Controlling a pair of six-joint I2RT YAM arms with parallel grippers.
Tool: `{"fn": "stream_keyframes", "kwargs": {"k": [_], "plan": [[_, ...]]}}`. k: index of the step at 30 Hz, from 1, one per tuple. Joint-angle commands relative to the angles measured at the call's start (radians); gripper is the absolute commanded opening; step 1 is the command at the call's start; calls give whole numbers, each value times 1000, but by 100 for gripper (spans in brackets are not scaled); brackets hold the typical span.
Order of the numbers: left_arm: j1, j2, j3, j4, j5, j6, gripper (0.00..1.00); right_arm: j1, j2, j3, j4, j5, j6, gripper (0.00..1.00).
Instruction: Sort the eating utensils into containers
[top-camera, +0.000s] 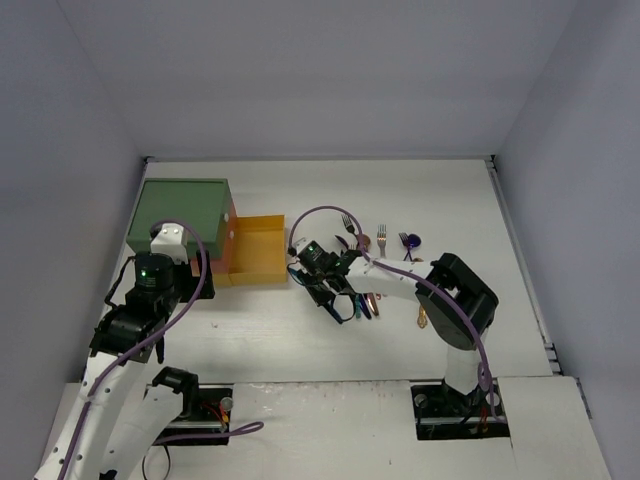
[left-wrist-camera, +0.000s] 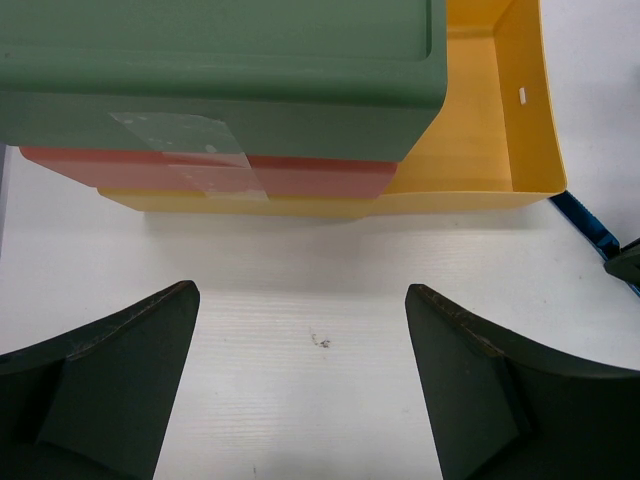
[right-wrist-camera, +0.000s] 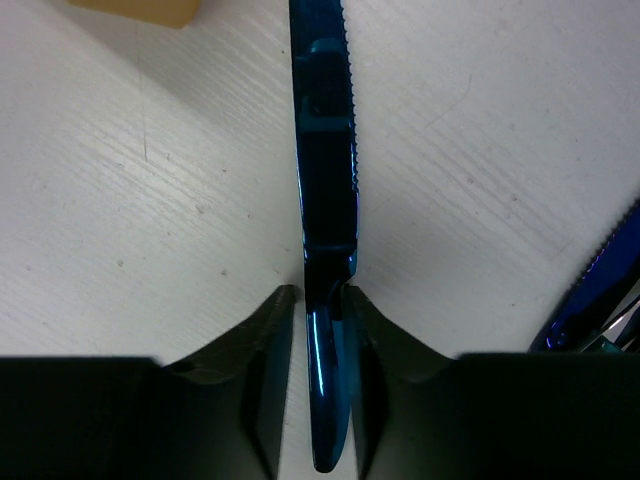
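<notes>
A blue knife (right-wrist-camera: 325, 150) with a serrated edge lies on the white table, and my right gripper (right-wrist-camera: 322, 295) is shut on its handle, a finger pressed to each side. In the top view that gripper (top-camera: 335, 293) is just right of the containers. These are a boxy unit with a green top (top-camera: 182, 212), an orange-red drawer (left-wrist-camera: 300, 175) and a yellow drawer (top-camera: 255, 250) pulled out to the right. My left gripper (left-wrist-camera: 300, 290) stands open over bare table in front of the unit, holding nothing. Other eating utensils (top-camera: 365, 305) lie beside the right gripper.
Three forks (top-camera: 349, 226) (top-camera: 382, 238), a copper spoon (top-camera: 365, 242) and a purple spoon (top-camera: 411, 241) lie behind the right arm. A gold piece (top-camera: 422, 318) lies under it. Another blue knife (right-wrist-camera: 590, 290) shows at the wrist view's right edge. Clear tape (left-wrist-camera: 190, 150) crosses the unit's side.
</notes>
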Motion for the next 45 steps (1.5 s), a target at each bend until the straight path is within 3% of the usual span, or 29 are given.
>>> {"fn": "stream_keyframes", "kwargs": {"k": [1, 4, 16, 23, 28, 38, 45], "plan": [[-5, 9, 16, 59, 4, -4, 82, 6, 23, -9, -62, -7, 10, 7], [-5, 7, 15, 59, 4, -4, 82, 6, -1, -20, -68, 1, 19, 0], [-5, 6, 16, 56, 1, -3, 82, 6, -242, -30, -92, 38, 56, 0], [-6, 10, 18, 57, -4, -4, 82, 5, -290, 98, -105, 39, 52, 0], [-5, 9, 18, 56, -5, -5, 82, 4, -216, 290, -104, 46, 24, 0], [-3, 7, 16, 55, -10, -7, 82, -2, 104, 732, -94, -27, -47, 0], [-3, 9, 15, 55, -6, -8, 82, -3, 274, 884, -57, -63, -96, 0]]}}
